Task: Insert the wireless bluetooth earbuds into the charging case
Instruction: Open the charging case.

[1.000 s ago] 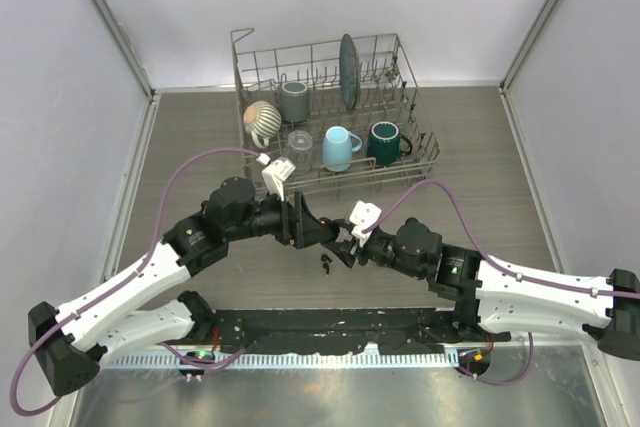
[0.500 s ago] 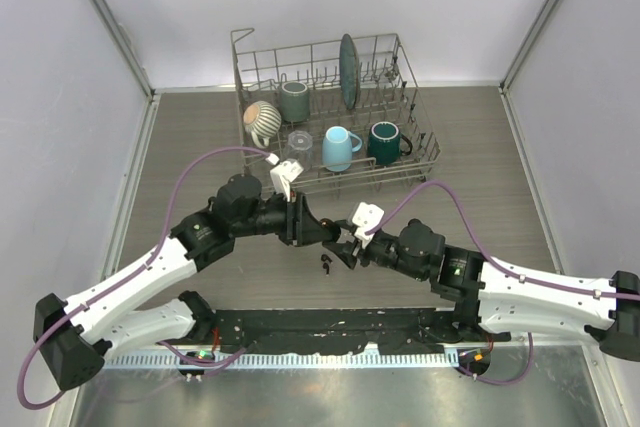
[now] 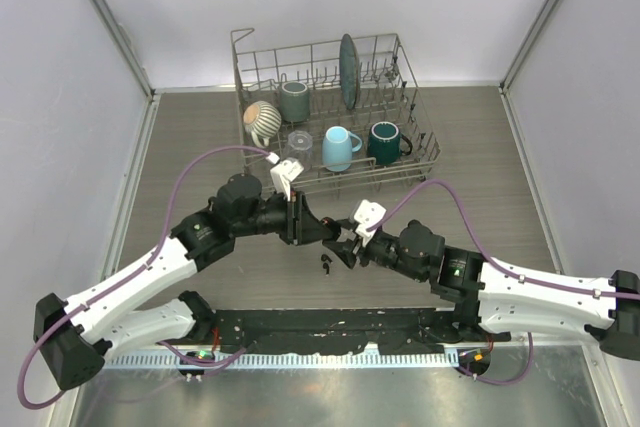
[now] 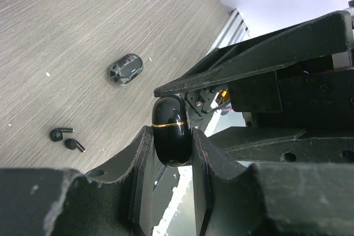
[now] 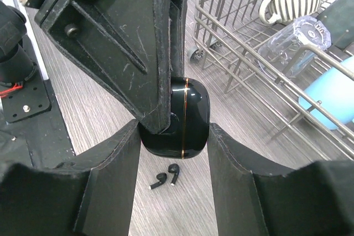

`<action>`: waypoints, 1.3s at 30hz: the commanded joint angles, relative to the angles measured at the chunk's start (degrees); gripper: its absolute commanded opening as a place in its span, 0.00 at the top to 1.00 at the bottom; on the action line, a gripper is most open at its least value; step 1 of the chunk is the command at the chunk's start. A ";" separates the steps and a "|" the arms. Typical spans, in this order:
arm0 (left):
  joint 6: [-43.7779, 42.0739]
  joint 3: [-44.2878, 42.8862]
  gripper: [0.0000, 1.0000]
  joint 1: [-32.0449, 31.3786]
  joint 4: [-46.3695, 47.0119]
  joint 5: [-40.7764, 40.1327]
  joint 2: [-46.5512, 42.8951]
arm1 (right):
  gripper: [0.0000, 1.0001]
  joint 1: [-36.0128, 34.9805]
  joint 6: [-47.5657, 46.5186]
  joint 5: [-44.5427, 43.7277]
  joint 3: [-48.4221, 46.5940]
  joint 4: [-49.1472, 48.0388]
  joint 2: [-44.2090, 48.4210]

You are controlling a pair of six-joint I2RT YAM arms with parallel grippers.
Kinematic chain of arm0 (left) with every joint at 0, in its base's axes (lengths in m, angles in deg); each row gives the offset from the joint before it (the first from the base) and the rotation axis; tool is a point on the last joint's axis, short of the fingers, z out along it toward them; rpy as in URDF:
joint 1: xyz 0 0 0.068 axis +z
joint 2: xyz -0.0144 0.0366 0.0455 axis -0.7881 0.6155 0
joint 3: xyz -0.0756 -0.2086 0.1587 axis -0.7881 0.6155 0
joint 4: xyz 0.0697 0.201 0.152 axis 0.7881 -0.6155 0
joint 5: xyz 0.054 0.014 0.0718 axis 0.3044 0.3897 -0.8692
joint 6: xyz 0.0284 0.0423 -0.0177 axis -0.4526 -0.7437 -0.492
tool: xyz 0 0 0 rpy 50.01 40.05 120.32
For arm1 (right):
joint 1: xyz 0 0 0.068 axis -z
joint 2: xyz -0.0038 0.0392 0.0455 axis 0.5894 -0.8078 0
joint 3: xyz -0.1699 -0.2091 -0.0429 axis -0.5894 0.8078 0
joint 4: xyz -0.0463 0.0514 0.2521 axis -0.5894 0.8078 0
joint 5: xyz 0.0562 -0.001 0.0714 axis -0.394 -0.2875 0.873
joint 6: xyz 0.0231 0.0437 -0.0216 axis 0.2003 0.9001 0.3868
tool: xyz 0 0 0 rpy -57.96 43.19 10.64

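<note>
Both arms meet at mid-table, and all the action is on one small thing. The left gripper is pressed in on the case, a glossy black oval with a thin gold line round its seam, lid shut. No brand name shows on its shell. From the right wrist view, the right gripper has that same case filling the gap between its two fingers, but is opening, while the left gripper holds the case up off the table.

Down below, the earbuds are not in the case. The two tiny black pieces lie side by side on the wood-grain top, just under the meeting grippers and toward the near edge. Neither gripper touches them.

A second case, also black and shut, lies on the table on its own, near the earbuds but apart from them.

At the back stands the wire rack. It holds a striped mug, a grey mug, a clear glass, a blue mug, a dark green mug and a dark plate standing on edge. The glass has marks moulded into its base, too blurred to read.
</note>
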 commanded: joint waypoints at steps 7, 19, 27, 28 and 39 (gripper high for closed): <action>-8.40 3.22 1.00 -0.46 5.11 -17.71 -12.89 | 0.25 0.22 18.73 -11.74 -9.55 8.79 -1.58; -15.98 12.45 1.00 -0.46 13.19 -27.77 -26.53 | 0.25 21.11 57.47 18.38 -12.04 3.47 -3.08; -17.38 14.56 1.00 -0.54 20.49 -27.15 -25.65 | 0.26 29.57 94.12 37.30 -2.98 -30.45 -13.08; -17.65 14.39 1.00 -0.54 20.84 -26.89 -25.47 | 0.26 29.57 96.76 38.44 -1.75 -37.37 -14.58; -17.91 13.42 1.00 -0.54 24.71 -25.83 -21.78 | 0.26 29.22 90.83 36.70 -3.94 -25.32 -12.84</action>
